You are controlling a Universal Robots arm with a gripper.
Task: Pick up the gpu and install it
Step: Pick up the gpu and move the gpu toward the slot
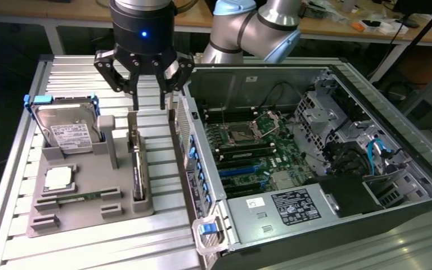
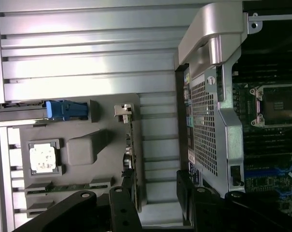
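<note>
The gpu (image 1: 136, 169) stands on its long edge in a slot of the grey holder tray (image 1: 118, 194), a thin card with its metal bracket end toward the far side. My gripper (image 1: 149, 106) hangs above and to the right of that far end, open, with nothing between its fingers. In the wrist view the gpu (image 2: 130, 145) appears edge-on with its silver bracket (image 2: 122, 110) at one end. My gripper (image 2: 153, 208) is off to the right of the card, its left finger in line with it, and does not touch it.
The tray also holds a silver hard drive (image 1: 66, 132) in a blue caddy, a processor chip (image 1: 57, 179) and a memory stick (image 1: 77, 198). The open computer case (image 1: 201, 225) lies close on the exterior view's right, with its motherboard and blue card slots (image 1: 238, 169).
</note>
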